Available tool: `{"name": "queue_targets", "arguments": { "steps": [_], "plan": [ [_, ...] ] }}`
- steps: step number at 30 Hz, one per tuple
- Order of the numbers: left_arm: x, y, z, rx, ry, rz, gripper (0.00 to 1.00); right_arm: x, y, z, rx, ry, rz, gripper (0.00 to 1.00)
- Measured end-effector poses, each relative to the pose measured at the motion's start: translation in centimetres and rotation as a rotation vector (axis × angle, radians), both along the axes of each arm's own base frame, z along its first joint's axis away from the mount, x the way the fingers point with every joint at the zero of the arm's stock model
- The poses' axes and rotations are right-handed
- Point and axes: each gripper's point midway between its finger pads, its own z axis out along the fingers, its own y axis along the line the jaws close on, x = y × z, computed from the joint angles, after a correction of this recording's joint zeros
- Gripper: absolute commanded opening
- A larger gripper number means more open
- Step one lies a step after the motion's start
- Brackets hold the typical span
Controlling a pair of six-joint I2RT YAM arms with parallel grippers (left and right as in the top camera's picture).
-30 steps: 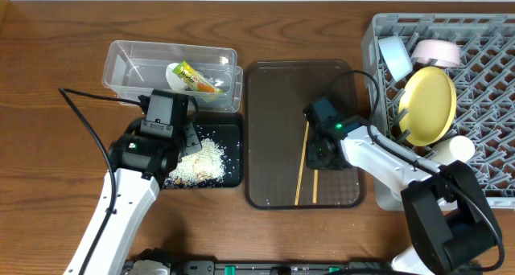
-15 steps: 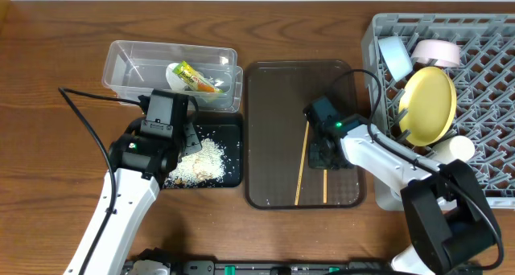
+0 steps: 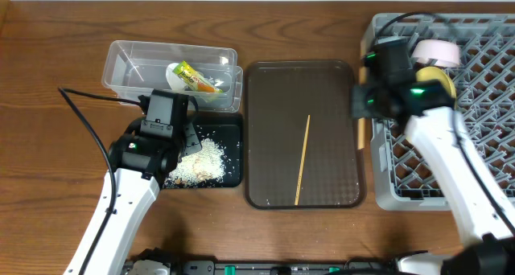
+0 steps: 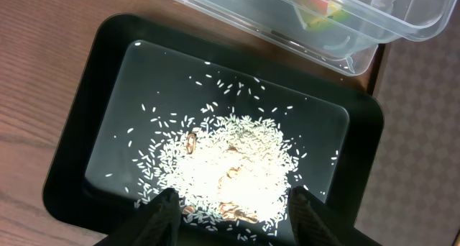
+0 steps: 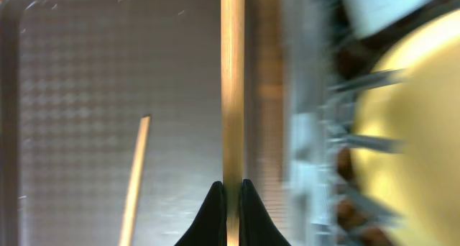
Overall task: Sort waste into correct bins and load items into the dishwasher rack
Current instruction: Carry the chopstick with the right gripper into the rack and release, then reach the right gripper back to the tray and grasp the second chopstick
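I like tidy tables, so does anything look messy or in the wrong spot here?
One thin wooden chopstick lies alone and slanted on the dark brown serving tray, while the other chopstick is pinched in the right gripper beside the grey plastic rack. The rice scraps all sit inside the black tray, none spilled.

Your dark brown serving tray point(image 3: 265, 106) lies flat near the middle of the wooden surface point(image 3: 48, 34), long sides running top to bottom in the overhead view. It has a raised rim and a finely stippled floor. Below the tray, at the picture's bottom edge, there's a dark rail point(image 3: 201, 267) with green marks, possibly a mount.
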Motion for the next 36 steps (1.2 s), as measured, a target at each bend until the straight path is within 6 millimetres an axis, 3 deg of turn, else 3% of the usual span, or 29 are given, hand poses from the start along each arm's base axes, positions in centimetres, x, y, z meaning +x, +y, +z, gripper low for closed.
{"name": "queue_targets", "arguments": {
  "steps": [2,6,10,14,17,25,30,33,36],
  "plan": [
    [0.0,0.0,0.0,0.000,0.000,0.000,0.52,-0.4,-1.9,0.2,-0.029,0.013,0.000,0.01],
    [0.0,0.0,0.0,0.000,0.000,0.000,0.52,-1.5,-5.4,-1.6,-0.088,0.111,-0.006,0.01],
    [0.0,0.0,0.0,0.000,0.000,0.000,0.52,-1.9,-7.2,-3.6,-0.112,0.173,-0.022,0.01],
    [0.0,0.0,0.0,0.000,0.000,0.000,0.52,-2.4,-7.8,-6.0,-0.123,0.245,-0.018,0.03],
    [0.0,0.0,0.0,0.000,0.000,0.000,0.52,-2.2,-7.8,-6.9,-0.126,0.262,-0.010,0.23],
    [0.0,0.0,0.0,0.000,0.000,0.000,0.52,-1.5,-7.7,-6.5,-0.119,0.230,-0.021,0.35],
    [0.0,0.0,0.0,0.000,0.000,0.000,0.52,0.6,-5.6,-2.7,-0.025,0.074,0.004,0.44],
    [0.0,0.0,0.0,0.000,0.000,0.000,0.52,1.1,-2.5,-0.2,0.046,-0.007,0.074,0.45],
    [0.0,0.0,0.0,0.000,0.000,0.000,0.52,0.5,1.5,0.3,0.100,-0.014,0.163,0.45]
  ]
}}
